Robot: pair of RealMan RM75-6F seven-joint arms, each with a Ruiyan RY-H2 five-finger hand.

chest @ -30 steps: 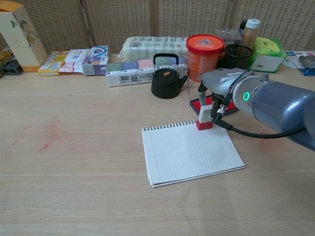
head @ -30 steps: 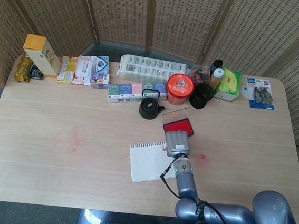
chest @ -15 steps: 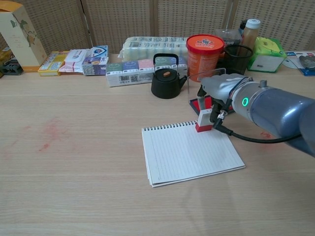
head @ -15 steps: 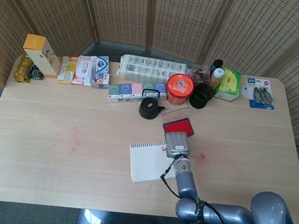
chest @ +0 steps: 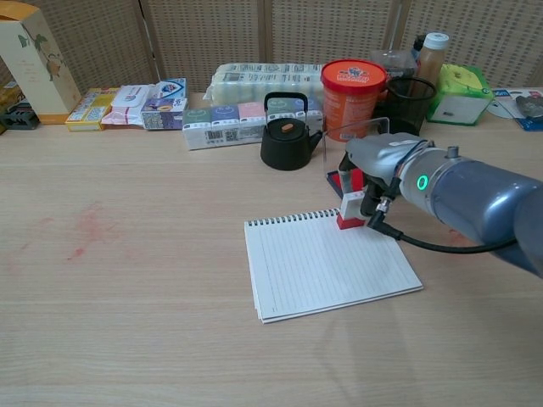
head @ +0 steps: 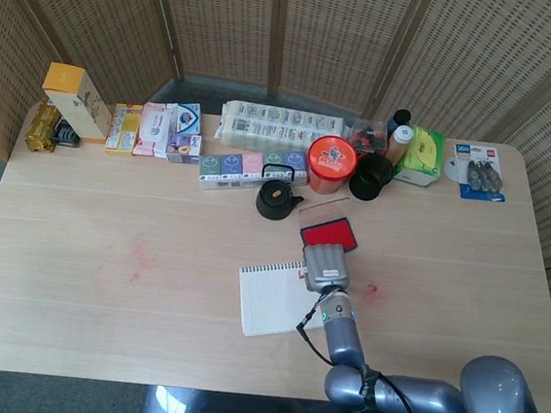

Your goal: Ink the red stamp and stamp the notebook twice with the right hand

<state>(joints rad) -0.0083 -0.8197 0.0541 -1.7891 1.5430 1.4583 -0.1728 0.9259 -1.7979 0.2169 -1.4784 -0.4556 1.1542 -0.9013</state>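
Now | right hand (chest: 373, 170) grasping red stamp (chest: 350, 212), pressed on notebook (chest: 331, 263) top edge | no prints visible yet

Black kettle (chest: 287, 136) beside an orange tub (chest: 354, 85).

A red-and-white stamp (chest: 350, 212) sits on the white, faintly lined notebook (chest: 331, 264), near a black kettle (chest: 286, 136).

Red stamp (chest: 350, 210) stands upright on open lined notebook's (chest: 327, 265) top edge.
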